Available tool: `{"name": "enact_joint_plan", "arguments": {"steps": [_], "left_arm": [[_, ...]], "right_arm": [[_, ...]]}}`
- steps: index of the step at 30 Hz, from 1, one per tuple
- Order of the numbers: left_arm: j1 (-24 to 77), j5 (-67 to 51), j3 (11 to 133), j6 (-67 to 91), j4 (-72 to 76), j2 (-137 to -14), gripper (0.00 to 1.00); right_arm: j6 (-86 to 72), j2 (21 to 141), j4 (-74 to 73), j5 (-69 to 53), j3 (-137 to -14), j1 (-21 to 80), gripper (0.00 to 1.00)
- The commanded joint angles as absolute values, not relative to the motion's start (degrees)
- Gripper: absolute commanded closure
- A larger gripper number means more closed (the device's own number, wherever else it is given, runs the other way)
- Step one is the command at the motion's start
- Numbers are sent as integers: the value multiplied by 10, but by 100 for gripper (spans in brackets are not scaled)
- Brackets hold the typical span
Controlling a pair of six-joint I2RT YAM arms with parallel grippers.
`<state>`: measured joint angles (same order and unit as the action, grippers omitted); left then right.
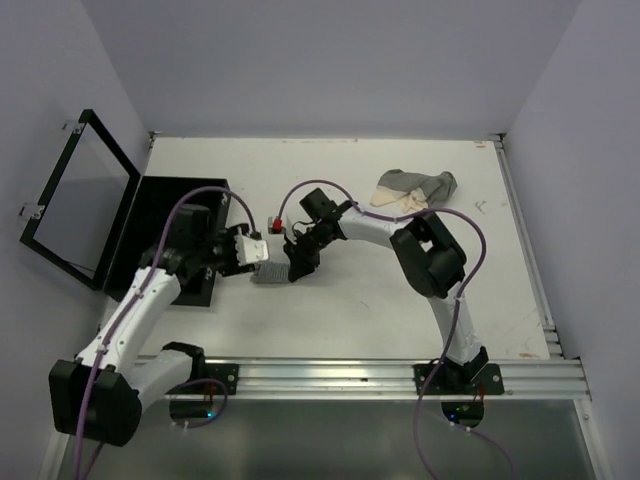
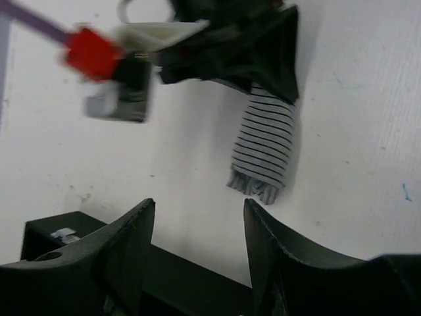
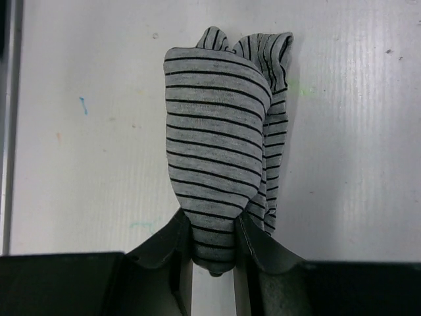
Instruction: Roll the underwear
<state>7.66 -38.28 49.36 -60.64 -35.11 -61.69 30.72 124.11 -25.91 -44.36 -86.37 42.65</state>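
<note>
The right pincer (image 3: 210, 247) is clamped on the near end of a striped roll of underwear (image 3: 214, 145), whose long axis runs straight out from its fingertips over the white tabletop (image 3: 355, 131). The roll's free end points toward the left pincer (image 2: 197, 243), which has its fingers apart, holds nothing and sits just short of that end. A black box (image 1: 170, 215) lies behind the left arm, and a heap of underwear (image 1: 415, 188) lies well apart at the far right
</note>
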Motion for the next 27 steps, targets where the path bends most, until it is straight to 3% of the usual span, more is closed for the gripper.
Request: {"name": "enact_joint_plan", "arguments": {"steps": [1, 6, 9, 20, 27], "left_arm": [[170, -276, 394, -671, -291, -583, 41], [310, -177, 347, -643, -213, -609, 40], [339, -144, 357, -628, -180, -656, 40], [377, -99, 356, -648, -106, -764, 41], [386, -94, 383, -633, -136, -861, 50]], "right_arm": [[269, 1325, -385, -448, -866, 422, 100], [247, 1351, -400, -485, -892, 406, 100], [242, 1358, -405, -495, -898, 399, 100], [255, 1385, -436, -511, -919, 393, 100], [265, 1395, -454, -519, -933, 393, 100]]}}
